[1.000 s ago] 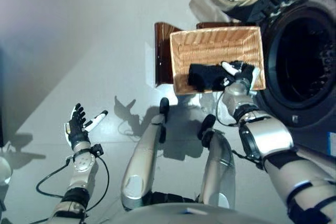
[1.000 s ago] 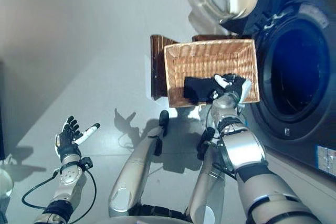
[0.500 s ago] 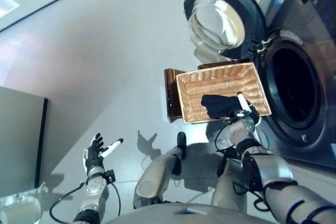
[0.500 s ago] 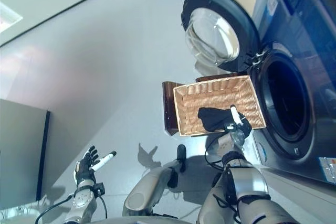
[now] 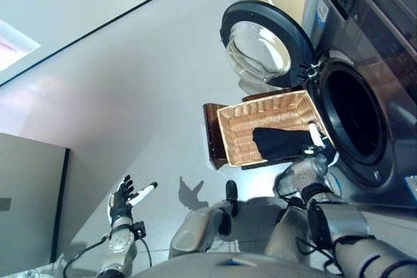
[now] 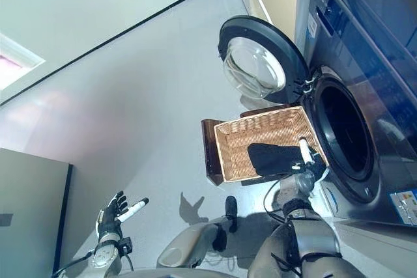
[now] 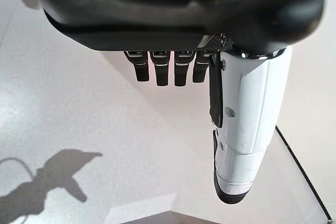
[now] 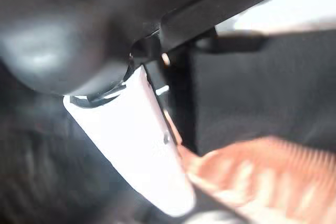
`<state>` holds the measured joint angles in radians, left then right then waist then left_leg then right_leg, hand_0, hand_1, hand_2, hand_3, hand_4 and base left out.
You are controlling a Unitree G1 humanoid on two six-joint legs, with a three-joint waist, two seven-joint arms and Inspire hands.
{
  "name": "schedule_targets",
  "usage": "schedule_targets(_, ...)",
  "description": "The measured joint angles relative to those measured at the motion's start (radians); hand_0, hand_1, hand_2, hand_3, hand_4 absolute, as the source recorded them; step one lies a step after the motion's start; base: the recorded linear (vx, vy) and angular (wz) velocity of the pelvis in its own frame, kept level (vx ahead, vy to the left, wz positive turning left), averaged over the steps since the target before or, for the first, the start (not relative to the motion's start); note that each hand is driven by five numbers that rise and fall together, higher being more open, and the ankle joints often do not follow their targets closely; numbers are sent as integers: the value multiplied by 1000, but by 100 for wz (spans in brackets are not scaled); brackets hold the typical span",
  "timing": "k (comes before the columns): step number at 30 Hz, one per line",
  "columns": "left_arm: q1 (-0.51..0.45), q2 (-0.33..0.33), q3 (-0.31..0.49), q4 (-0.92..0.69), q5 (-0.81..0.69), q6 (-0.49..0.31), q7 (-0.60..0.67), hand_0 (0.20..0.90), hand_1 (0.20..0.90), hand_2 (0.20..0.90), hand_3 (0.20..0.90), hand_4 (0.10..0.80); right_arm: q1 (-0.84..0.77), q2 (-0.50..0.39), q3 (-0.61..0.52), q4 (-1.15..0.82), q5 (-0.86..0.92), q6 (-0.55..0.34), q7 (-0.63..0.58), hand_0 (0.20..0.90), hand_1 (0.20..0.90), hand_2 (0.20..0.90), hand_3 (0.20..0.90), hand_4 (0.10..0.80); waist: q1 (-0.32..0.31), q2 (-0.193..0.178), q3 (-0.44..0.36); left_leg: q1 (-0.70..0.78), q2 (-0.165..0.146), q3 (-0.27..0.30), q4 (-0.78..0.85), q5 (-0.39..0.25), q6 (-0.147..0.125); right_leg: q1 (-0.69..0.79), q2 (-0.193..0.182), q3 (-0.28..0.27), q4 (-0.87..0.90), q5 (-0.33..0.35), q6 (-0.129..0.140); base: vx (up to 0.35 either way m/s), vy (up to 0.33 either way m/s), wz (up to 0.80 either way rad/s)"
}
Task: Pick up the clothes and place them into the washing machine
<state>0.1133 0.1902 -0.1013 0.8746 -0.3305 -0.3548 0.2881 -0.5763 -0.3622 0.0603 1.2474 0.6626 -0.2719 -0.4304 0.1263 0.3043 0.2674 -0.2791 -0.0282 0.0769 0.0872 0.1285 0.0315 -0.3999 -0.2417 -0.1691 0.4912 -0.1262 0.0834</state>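
Right hand [image 5: 313, 154], dark with a white-covered thumb, closed on the limp black garment [image 5: 280, 142] — cloth draped over the near-right corner of the rectangular woven wicker basket [image 5: 241, 128], on a dark brown wooden stand [image 5: 213, 136]. Just beyond, the dark grey front-loading washing machine [image 5: 355, 112] with its round glass door [image 5: 260, 47] swung wide. Left hand [image 5: 124, 200] idle, splayed, empty over the floor. Likely trouble: trailing fabric catching the basket rim (dragging it), or a loose pinch dropping cloth short of the drum.
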Motion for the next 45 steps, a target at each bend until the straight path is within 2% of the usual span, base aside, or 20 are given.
schedule_targets(1, 0, 0, -1, -2, 0, 0, 1, 900, 900, 900, 900, 800, -11, -13, 41, 3, -61, 19, -14, 900, 900, 900, 900, 800, 0, -3, -1, -7, 1, -1, 1, 0, 0, -6, 1, -1, 3, 1, 1, -98, -57, 0)
schedule_targets(2, -1, 3, 2, -3, 1, -3, 7, 900, 900, 900, 900, 800, -44, -24, 143, 24, -205, 66, -45, 900, 900, 900, 900, 800, 1, -12, -9, -32, 2, 0, 13, -1, 0, -31, 1, 1, 13, -1, -2, -49, -30, 3)
schedule_targets(6, -23, 5, 14, 5, 34, -3, 43, 900, 900, 900, 900, 800, -77, -54, 349, -7, -723, 193, -99, 900, 900, 900, 900, 800, 7, -55, 5, -77, 15, -8, 44, 6, -10, -64, 13, -14, 38, -5, -20, -71, -71, 10)
schedule_targets(9, -35, 6, 13, 11, 74, -4, 53, 900, 900, 900, 900, 800, -96, -59, 431, 51, -953, 236, -116, 900, 900, 900, 900, 800, 24, -71, 15, -96, 18, -30, 57, 8, -20, -75, 12, -34, 58, -19, -33, -91, -81, 13)
schedule_targets(12, -63, 25, 12, 2, 87, -16, 71, 900, 900, 900, 900, 800, -161, -54, 465, 126, -1053, 296, -113, 900, 900, 900, 900, 800, 30, -99, 44, -159, 23, -55, 88, 12, -32, -129, 11, -46, 97, -31, -47, -89, -64, 26)
schedule_targets(13, -74, 33, 11, 0, 87, -20, 82, 900, 900, 900, 900, 800, -175, -52, 477, 145, -1077, 301, -116, 900, 900, 900, 900, 800, 47, -120, 59, -185, 27, -58, 106, 21, -43, -152, 12, -53, 120, -31, -50, -53, -110, 26)
schedule_targets(15, -105, 44, 10, 11, 87, -19, 84, 900, 900, 900, 900, 800, -205, -42, 489, 191, -1105, 318, -113, 900, 900, 900, 900, 800, 63, -146, 92, -218, 32, -90, 130, 14, -49, -170, 12, -66, 144, -49, -72, -8, -85, 30)
schedule_targets(18, -130, 43, 2, 20, 86, -14, 84, 900, 900, 900, 900, 800, -251, -40, 491, 240, -1111, 333, -114, 900, 900, 900, 900, 800, 81, -169, 132, -254, 33, -104, 153, 9, -55, -197, 12, -81, 165, -54, -81, -84, -41, 18)
schedule_targets(23, -164, 45, 0, -6, 86, -1, 90, 900, 900, 900, 900, 800, -306, -53, 498, 280, -1126, 361, -113, 900, 900, 900, 900, 800, 105, -171, 174, -341, 25, -112, 213, 9, -54, -258, -6, -96, 214, -60, -85, -70, -3, 14)
schedule_targets(25, -194, 47, 1, -13, 86, 0, 94, 900, 900, 900, 900, 800, -331, -56, 497, 280, -1126, 362, -113, 900, 900, 900, 900, 800, 109, -166, 214, -348, 18, -117, 224, 9, -53, -266, -20, -95, 230, -66, -85, -62, 23, 18)
schedule_targets(34, -199, 61, 0, -156, 86, 0, 111, 900, 900, 900, 900, 800, -404, -60, 499, 295, -1127, 383, -104, 900, 900, 900, 900, 800, 109, -173, 240, -467, 11, -126, 295, 0, -54, -374, -36, -94, 296, -81, -93, -36, 26, 6)
schedule_targets(41, -204, 63, 0, -179, 85, -1, 116, 900, 900, 900, 900, 800, -459, -78, 526, 301, -1125, 388, -93, 900, 900, 900, 900, 800, 107, -173, 241, -527, 10, -125, 304, -7, -64, -433, -37, -92, 291, -81, -93, -13, 12, -4)
schedule_targets(42, -203, 63, 0, -178, 85, -1, 117, 900, 900, 900, 900, 800, -466, -81, 532, 301, -1125, 388, -93, 900, 900, 900, 900, 800, 108, -173, 241, -537, 11, -125, 302, -12, -71, -441, -36, -92, 290, -80, -93, 4, 26, -7)
schedule_targets(43, -207, 64, 0, -178, 84, -1, 118, 900, 900, 900, 900, 800, -484, -87, 538, 306, -1122, 392, -92, 900, 900, 900, 900, 800, 106, -173, 241, -553, 9, -123, 298, -29, -95, -456, -33, -90, 282, -80, -93, 6, 19, 8)
schedule_targets(44, -213, 64, 0, -179, 84, -2, 119, 900, 900, 900, 900, 800, -497, -93, 539, 306, -1120, 400, -91, 900, 900, 900, 900, 800, 95, -176, 242, -577, -4, -122, 342, -62, -131, -470, -54, -89, 272, -80, -93, 15, 41, 18)
schedule_targets(45, -209, 64, 0, -175, 83, -1, 120, 900, 900, 900, 900, 800, -507, -97, 538, 306, -1120, 401, -91, 900, 900, 900, 900, 800, 81, -181, 246, -610, -33, -118, 494, -79, -106, -483, -84, -94, 287, -79, -93, 8, 33, -7)
